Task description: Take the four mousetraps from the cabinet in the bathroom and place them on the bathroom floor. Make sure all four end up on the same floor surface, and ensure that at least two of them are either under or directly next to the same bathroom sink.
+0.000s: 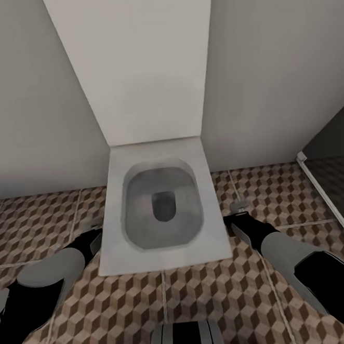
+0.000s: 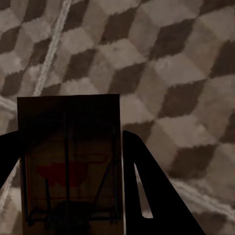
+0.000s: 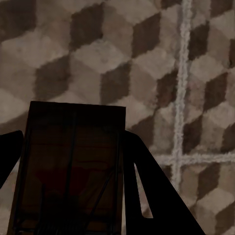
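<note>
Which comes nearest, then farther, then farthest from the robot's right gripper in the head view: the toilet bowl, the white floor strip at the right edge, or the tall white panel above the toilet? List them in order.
Measured from the right gripper:
1. The toilet bowl, right beside it, towards the robot's left.
2. The white floor strip, out to the right on the patterned floor.
3. The tall white panel, farthest, up the wall behind the toilet.

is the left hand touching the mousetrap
Touching: in the left wrist view the mousetrap sits clamped between the left hand's dark fingers, above the tiled floor.
</note>
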{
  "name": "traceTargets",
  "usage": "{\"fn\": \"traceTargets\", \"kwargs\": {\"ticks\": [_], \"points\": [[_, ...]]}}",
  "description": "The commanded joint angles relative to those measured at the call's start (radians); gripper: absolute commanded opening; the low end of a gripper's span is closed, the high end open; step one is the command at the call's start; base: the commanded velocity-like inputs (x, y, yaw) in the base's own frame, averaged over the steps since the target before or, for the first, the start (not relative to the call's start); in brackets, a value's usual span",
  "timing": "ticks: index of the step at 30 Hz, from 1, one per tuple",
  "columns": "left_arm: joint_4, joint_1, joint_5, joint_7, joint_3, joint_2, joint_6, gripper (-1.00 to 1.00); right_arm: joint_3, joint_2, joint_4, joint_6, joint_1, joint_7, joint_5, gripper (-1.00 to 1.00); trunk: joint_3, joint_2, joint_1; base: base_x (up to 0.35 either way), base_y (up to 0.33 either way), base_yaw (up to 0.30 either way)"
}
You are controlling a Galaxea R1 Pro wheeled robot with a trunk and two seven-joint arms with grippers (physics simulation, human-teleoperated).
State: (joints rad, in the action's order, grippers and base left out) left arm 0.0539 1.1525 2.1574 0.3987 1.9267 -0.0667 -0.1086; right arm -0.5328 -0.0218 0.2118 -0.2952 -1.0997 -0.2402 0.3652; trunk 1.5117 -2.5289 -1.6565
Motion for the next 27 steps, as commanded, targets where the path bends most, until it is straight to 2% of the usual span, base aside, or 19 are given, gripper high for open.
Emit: {"fn": "traceTargets", "kwargs": {"ticks": [1, 27], "points": [[0.000, 0.000, 0.001, 0.003, 0.009, 0.000, -0.007, -1.00, -0.009, -0.001, 0.003, -0.005, 0.000, -0.007, 0.012, -1.00, 0.005, -0.001, 0.000, 0.000, 0.000, 0.000], [0.000, 0.001, 0.002, 0.003, 0.009, -0.002, -0.006, -1.00, -0.009, -0.005, 0.003, -0.005, 0.000, -0.008, 0.012, -1.00, 0.101, -0.006, -0.011, 0.000, 0.000, 0.000]]}}
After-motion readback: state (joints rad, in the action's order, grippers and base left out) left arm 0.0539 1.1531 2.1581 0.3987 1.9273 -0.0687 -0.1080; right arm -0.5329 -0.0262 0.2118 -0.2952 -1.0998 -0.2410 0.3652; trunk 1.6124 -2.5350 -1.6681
